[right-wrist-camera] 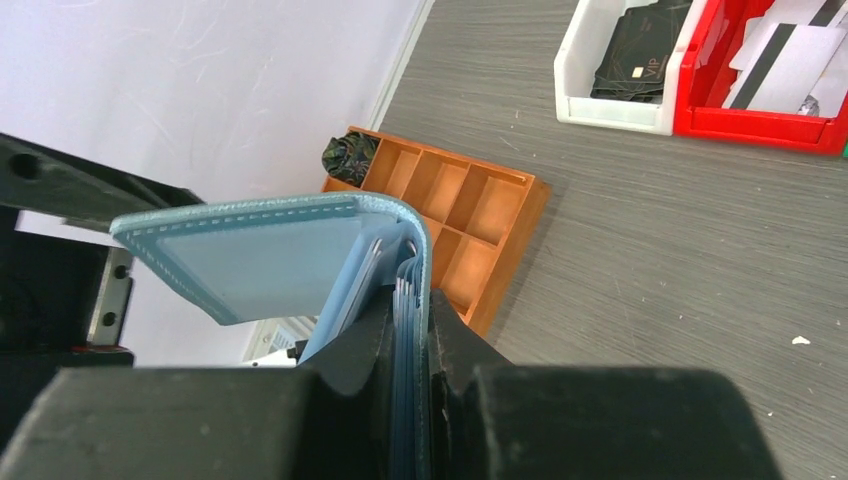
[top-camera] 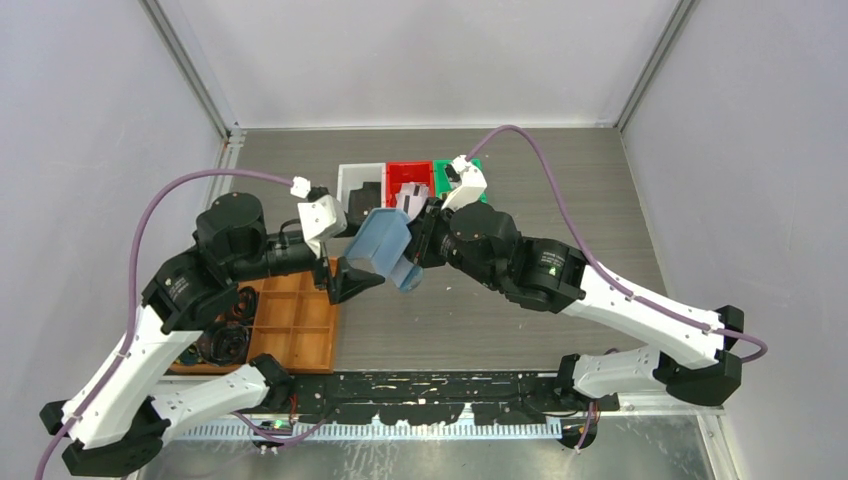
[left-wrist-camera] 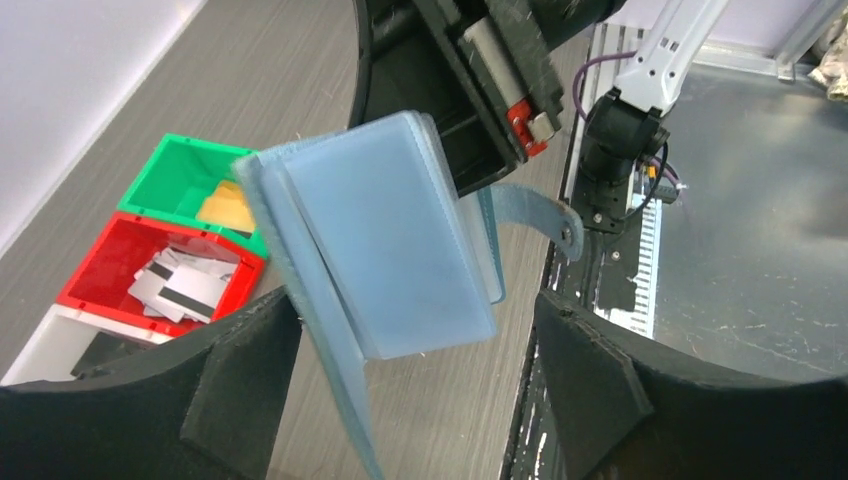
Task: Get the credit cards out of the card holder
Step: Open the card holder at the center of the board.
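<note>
The light blue card holder (top-camera: 385, 245) hangs above the table, half open, and my right gripper (right-wrist-camera: 410, 330) is shut on its stacked inner pockets. In the left wrist view one flap of the card holder (left-wrist-camera: 390, 250) hangs down between the fingers of my left gripper (left-wrist-camera: 415, 390), which stands wide open and grips nothing. In the top view the left gripper (top-camera: 352, 280) is just below and left of the holder. Credit cards lie in the bins: white ones with dark stripes (left-wrist-camera: 185, 285), a gold one (left-wrist-camera: 225, 205) and several black ones (right-wrist-camera: 630, 50). What the holder's pockets contain is hidden.
A white bin (top-camera: 357, 180), a red bin (top-camera: 408, 180) and a green bin (top-camera: 472, 165) stand in a row behind the grippers. An orange-brown compartment tray (top-camera: 295, 320) lies at the left near the left arm, with dark clutter in its left compartments.
</note>
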Robot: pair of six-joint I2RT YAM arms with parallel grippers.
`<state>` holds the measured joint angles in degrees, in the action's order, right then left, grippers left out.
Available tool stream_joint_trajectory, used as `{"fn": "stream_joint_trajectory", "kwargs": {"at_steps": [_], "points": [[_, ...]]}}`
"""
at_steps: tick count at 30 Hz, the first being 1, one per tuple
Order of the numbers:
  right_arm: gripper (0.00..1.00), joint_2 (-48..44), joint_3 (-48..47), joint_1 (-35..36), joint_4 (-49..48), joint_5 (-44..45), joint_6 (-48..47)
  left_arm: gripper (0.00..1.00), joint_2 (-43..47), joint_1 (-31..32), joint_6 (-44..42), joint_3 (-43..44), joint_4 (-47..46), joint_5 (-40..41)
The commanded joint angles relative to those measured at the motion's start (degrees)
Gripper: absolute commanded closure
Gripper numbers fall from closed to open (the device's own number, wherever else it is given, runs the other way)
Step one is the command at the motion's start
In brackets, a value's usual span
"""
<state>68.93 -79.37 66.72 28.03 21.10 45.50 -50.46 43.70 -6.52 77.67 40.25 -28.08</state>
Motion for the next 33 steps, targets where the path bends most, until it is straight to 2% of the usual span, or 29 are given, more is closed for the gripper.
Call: {"fn": "stream_joint_trajectory", "kwargs": {"at_steps": [1, 8, 13, 21, 25, 33], "points": [[0.99, 0.07, -4.54, 1.29, -1.62, 4.41, -0.76, 0.13, 0.49, 2.02, -0.42, -2.52, -3.86, 4.08], [0.99, 0.73, -5.35, 2.29, -1.35, 6.85, -0.54, 0.13, -0.8, 8.0, -1.29, -4.6, -8.43, 17.68], [0.99, -0.83, -3.36, 2.4, -1.74, 7.66, -0.75, 0.18, 0.56, 8.22, -1.63, -3.4, -7.32, 17.0], [0.99, -2.63, -0.79, 2.43, -3.82, 7.58, -1.37, 0.2, 1.48, 8.1, -0.68, 1.74, 0.61, 10.67], [0.99, -2.22, -1.07, 2.43, -4.1, 6.88, -0.95, 0.22, 1.71, 8.15, 0.04, -0.71, -1.99, 11.5], [0.99, -1.07, -2.65, 2.76, -2.6, 7.7, -0.24, 0.19, -0.31, 8.15, 0.54, -1.75, -4.73, 12.95]]}}
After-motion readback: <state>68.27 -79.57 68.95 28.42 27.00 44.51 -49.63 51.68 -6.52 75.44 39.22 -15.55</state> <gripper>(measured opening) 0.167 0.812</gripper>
